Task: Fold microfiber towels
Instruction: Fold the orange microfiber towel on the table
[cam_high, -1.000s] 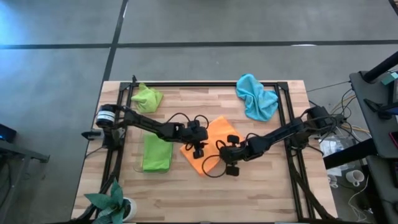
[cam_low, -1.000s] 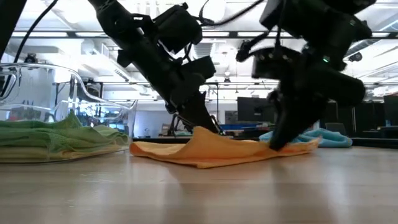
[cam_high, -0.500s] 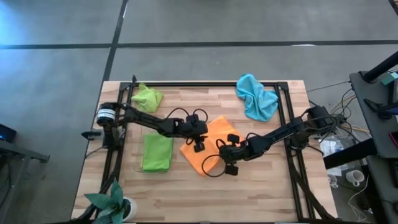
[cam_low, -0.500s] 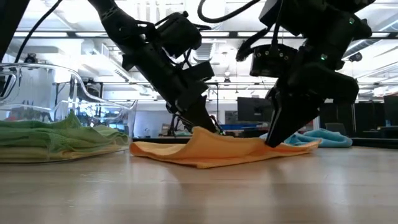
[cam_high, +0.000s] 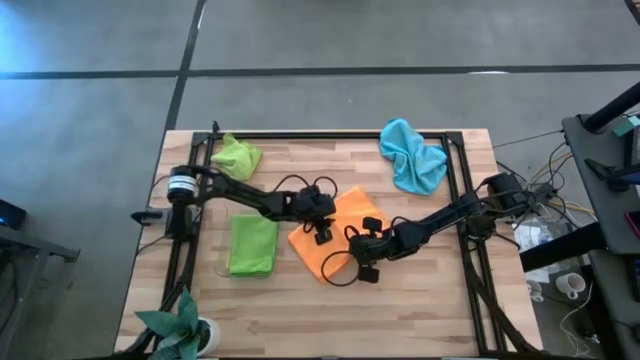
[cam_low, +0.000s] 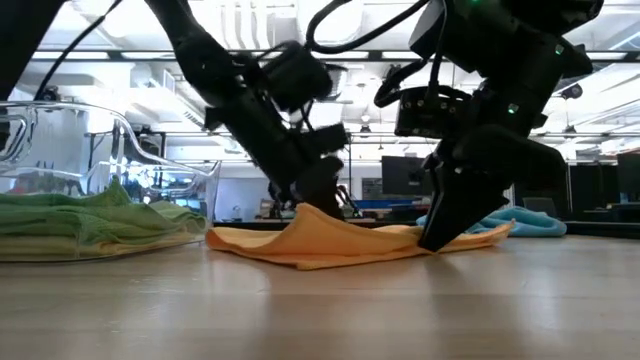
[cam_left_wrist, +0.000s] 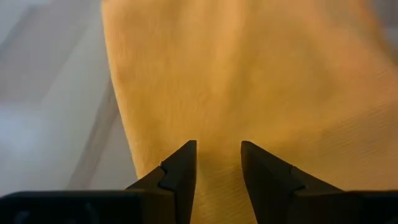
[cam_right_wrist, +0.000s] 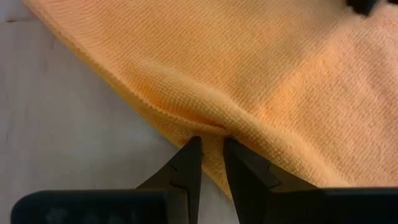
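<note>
Since a second ago my left gripper (cam_high: 318, 226) has lowered to the ridge in the orange towel (cam_high: 337, 232) at mid-table — jaws narrow on cloth; right gripper (cam_right_wrist: 211, 157) is at its edge, jaws slightly open.

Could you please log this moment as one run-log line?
left gripper: part open over orange towel | right gripper: part open at its edge | towel: ridged
</note>
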